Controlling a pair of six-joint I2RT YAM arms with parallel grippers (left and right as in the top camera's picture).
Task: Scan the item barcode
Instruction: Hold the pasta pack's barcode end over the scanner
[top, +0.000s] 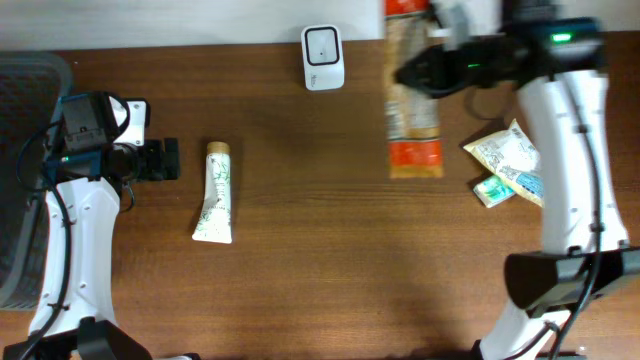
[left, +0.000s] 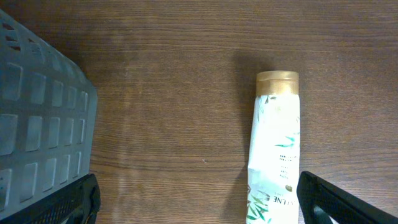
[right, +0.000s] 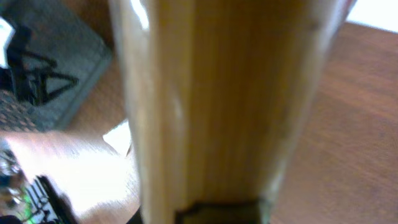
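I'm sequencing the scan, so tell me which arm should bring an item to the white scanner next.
Right. Its end effector is shut on the long packet, close beside the scanner. The left end effector hangs open and empty near the tube, farther from it.

tube (top: 217, 192): white w/ green leaf print, gold cap
pack (top: 412, 110): tan, orange-red ends
table (top: 320, 260): dk brown woodgrain

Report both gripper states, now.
Left gripper: open, holding nothing.
Right gripper: closed on the long tan-and-orange packet.
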